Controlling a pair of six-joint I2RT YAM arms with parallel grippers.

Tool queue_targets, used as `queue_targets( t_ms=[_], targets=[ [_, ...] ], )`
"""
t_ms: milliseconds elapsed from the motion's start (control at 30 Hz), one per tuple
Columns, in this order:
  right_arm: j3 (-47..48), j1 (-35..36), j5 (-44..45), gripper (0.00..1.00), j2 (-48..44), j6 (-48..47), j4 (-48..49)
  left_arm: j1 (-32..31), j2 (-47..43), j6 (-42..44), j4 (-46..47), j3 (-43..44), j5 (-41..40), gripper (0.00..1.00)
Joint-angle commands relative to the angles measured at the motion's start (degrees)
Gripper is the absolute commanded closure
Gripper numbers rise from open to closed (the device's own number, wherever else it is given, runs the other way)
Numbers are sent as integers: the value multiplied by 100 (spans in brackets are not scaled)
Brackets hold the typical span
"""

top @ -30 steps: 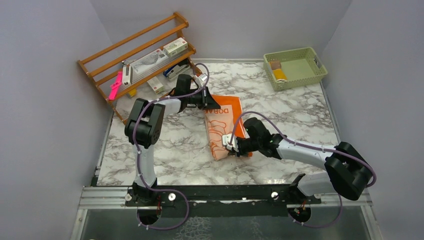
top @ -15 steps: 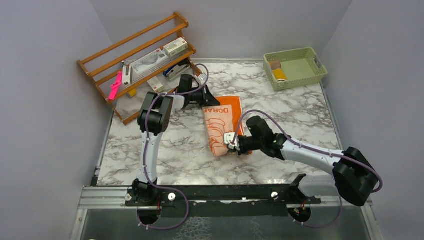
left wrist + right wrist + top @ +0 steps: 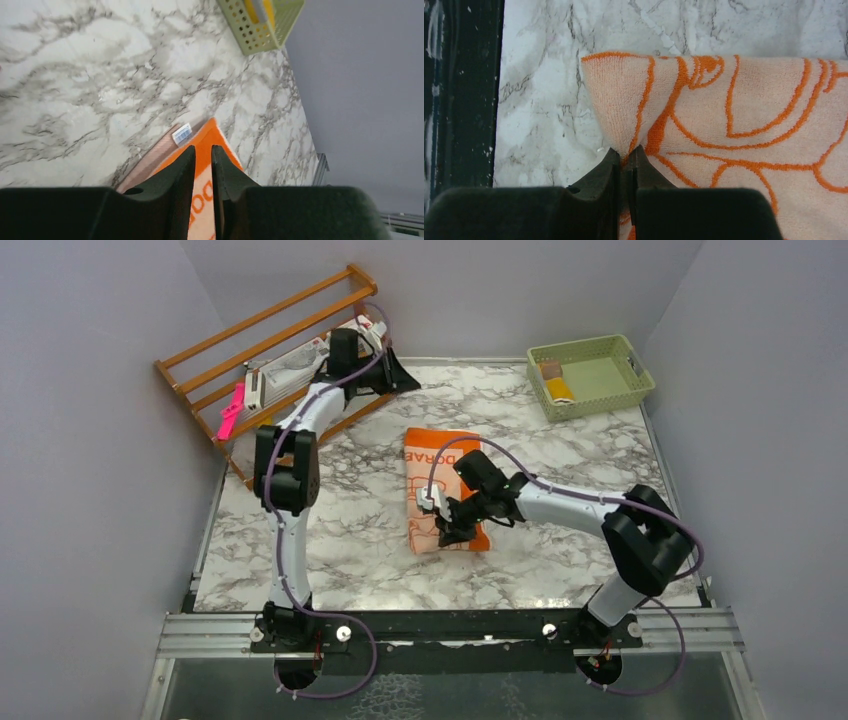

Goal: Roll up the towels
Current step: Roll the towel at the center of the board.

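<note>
Orange towel (image 3: pixel 440 465) pinched by right jaws, right arm (image 3: pixel 570 508) bent; left arm (image 3: pixel 300 425) outstretched.

The orange towel (image 3: pixel 749 125) is nubby matt terry cloth — the table (image 3: pixel 330 540) smooth, marble-veined — the rack (image 3: pixel 262 314) wood.

Left fingers (image 3: pixel 181 167) have left the orange towel (image 3: pixel 441 454), retreating toward the rack (image 3: pixel 361 282).

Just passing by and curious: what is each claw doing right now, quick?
Left gripper: slightly open, holding nothing.
Right gripper: closed, pinching a fold of the orange and pale peach printed cloth towel.
</note>
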Motion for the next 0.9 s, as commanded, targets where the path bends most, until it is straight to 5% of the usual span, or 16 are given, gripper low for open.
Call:
queue_targets(
  t_ms=[0,167,333,567,867],
  targets=[
    [909,31,-544,99,617,636,-512,232,-1576,943,-1471,9,-243,79],
    [2494,-32,-1304,99,2161,1081,-1715,653,-3252,852,-797,-2708,-193,84],
    [3280,-126,-2072,99,3199,1228,-2331,1048,-4448,584,-280,-4847,347,100],
    [3462,-565,-2467,99,3650,2017,-2082,588,-5471,625,-346,-6114,607,100],
    [3750,-661,-2467,99,4162,2610,-1885,-356,-5458,-3,175,-6692,706,100]
  ],
)
